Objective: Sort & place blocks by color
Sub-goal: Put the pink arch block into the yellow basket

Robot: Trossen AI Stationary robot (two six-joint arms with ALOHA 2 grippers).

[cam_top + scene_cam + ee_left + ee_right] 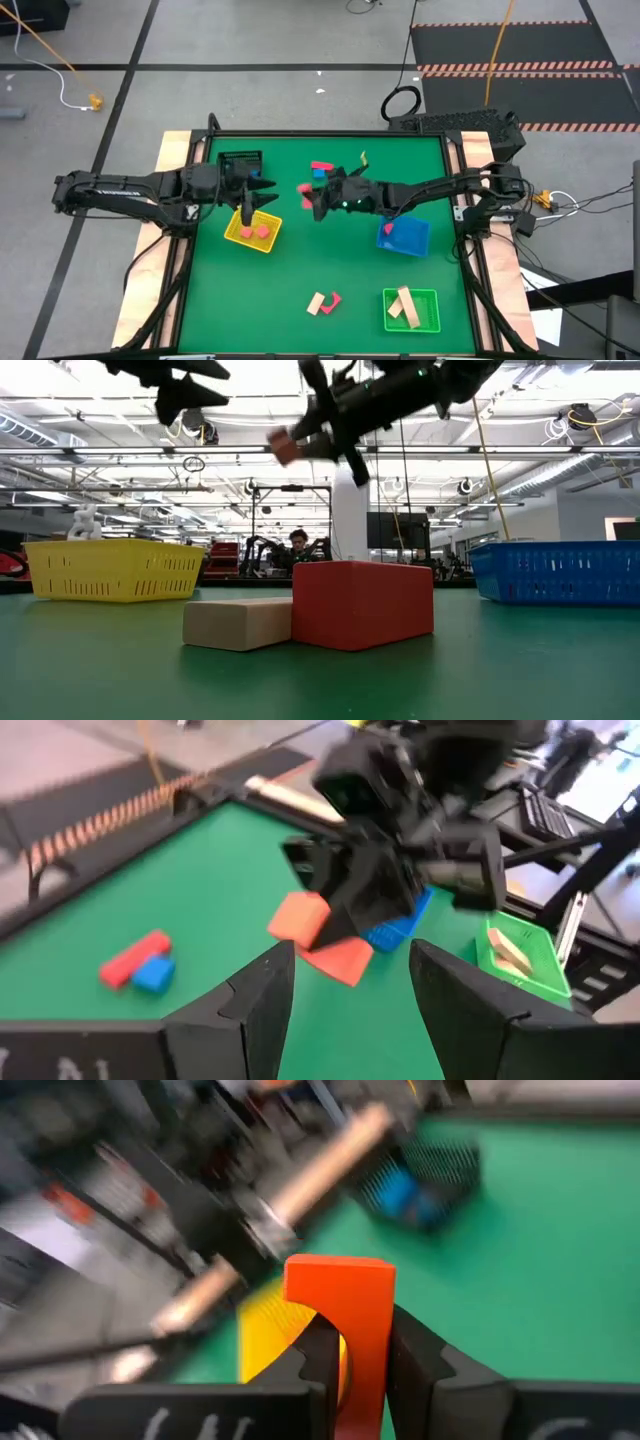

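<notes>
A red and blue block pair point(320, 169) lay behind the right gripper point(309, 195), which clamped a red block point(340, 1310) above the mat; the left gripper point(262, 197) hung part-open, empty, over the yellow tray point(238, 236).

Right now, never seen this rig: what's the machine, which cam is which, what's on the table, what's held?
Two dark robot arms work at a green table. One camera looks straight down, one sits at table height, and one rides on each wrist. The right gripper is shut on a red block, lifted above the table. The left gripper stands open, holding nothing, above the yellow tray, which holds red pieces. Also there: a blue tray, a green tray with tan bars, a black tray, and loose blocks, red, blue and tan.
</notes>
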